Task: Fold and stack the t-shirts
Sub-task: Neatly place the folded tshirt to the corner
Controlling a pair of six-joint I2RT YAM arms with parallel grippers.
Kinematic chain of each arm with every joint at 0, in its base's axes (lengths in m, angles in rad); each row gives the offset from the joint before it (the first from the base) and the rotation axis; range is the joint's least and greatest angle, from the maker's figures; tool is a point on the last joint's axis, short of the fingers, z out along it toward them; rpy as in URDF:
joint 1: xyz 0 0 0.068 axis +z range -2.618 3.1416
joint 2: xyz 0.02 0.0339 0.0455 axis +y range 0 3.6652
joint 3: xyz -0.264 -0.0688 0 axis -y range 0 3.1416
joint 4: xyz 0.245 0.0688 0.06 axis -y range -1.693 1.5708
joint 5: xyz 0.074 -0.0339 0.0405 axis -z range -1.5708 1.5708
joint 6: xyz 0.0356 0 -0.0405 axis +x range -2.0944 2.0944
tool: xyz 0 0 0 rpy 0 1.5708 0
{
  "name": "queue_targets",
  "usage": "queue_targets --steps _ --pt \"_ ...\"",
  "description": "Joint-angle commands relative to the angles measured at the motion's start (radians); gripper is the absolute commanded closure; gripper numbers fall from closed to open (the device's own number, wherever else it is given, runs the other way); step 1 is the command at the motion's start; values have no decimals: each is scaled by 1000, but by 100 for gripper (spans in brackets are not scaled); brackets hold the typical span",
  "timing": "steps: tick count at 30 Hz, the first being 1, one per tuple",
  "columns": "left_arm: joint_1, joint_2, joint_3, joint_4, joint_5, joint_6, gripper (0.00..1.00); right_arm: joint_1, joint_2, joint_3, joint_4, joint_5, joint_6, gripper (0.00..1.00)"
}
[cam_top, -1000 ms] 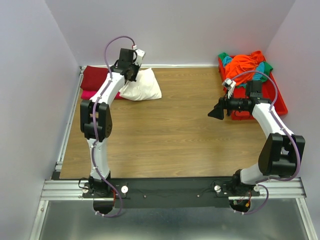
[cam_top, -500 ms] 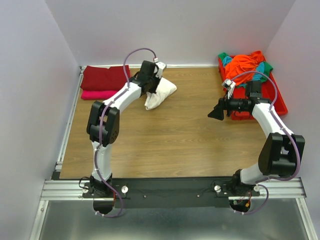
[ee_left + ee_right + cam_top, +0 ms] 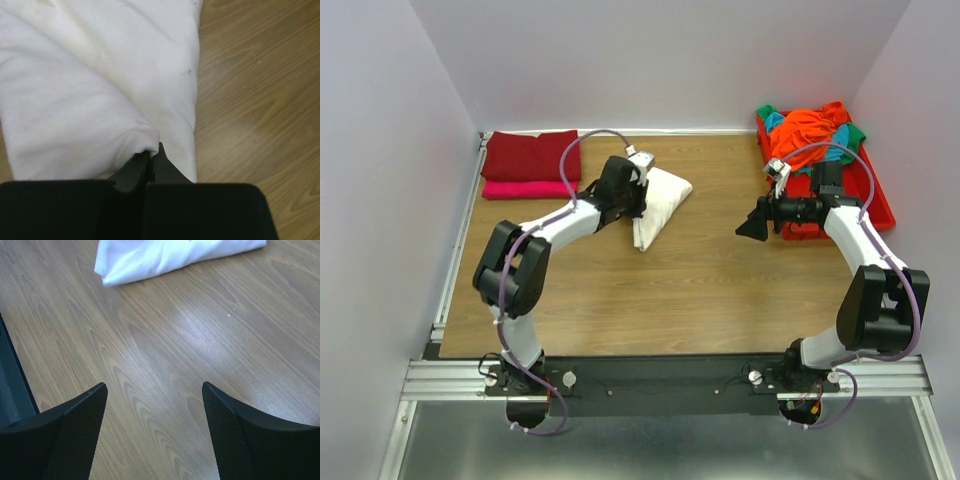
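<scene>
As shirts heap inside, tray seems full.

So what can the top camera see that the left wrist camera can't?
Only the top camera shows the folded dark red t-shirt lying on the pink t-shirt, the red tray heaped with an orange t-shirt and others, and the open right gripper. Only the left wrist camera shows, close up, the left gripper pinched shut on a fold of the cream-white t-shirt. Both show that t-shirt and the wooden table.
</scene>
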Motion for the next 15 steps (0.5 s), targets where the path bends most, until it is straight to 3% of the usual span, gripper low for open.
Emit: queue_targets --steps 1,7,12,15 --pt "4 -147 -176 172 30 -179 100 -5 7 4 -20 -24 -22 17" --pt "53 -375 -477 341 21 -405 100 -7 9 6 -31 -28 -31 17" --pt "201 -506 -721 456 97 -588 100 -5 6 7 -39 -33 -38 17" --pt "231 -561 -790 457 127 -647 100 -5 6 9 -40 -36 -41 17"
